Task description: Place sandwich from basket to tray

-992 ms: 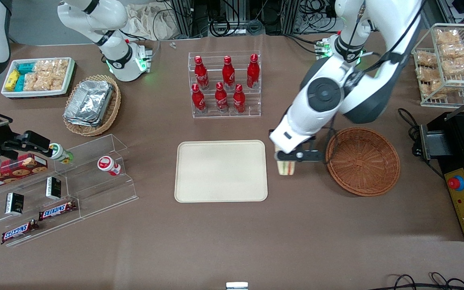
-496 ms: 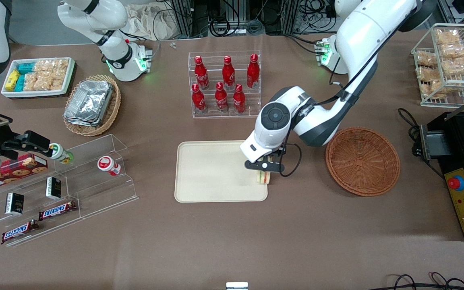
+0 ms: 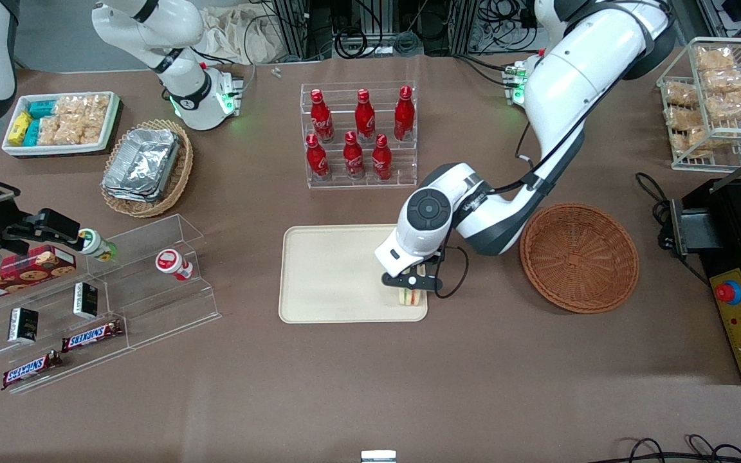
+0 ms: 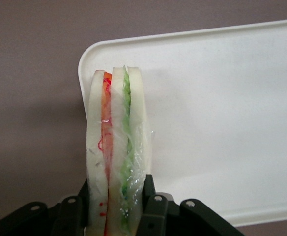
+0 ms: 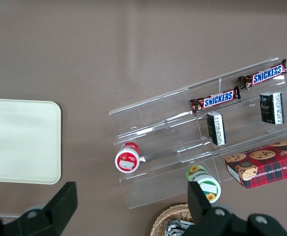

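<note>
One sandwich (image 3: 411, 296) clamped upright in pincer (image 3: 410, 287), over tray (image 3: 332, 270) corner nearest basket (image 3: 579, 257).

left arm swung over from beside the basket (image 3: 579, 257), gripper (image 3: 411, 287) carried the sandwich (image 3: 411, 296) across onto the tray (image 3: 338, 273), ended up lower over the tray corner nearest the basket, fingers (image 4: 152, 206) clamped on it

Sandwich (image 4: 116, 147) on edge, plastic-wrapped, orange and green layers showing, clamped in gripper (image 3: 411, 287) over tray (image 3: 332, 276) corner nearest basket (image 3: 579, 257). Possibly touching tray, can't confirm. Tray cream, flat. Basket round, reddish-brown wicker, beside tray.
</note>
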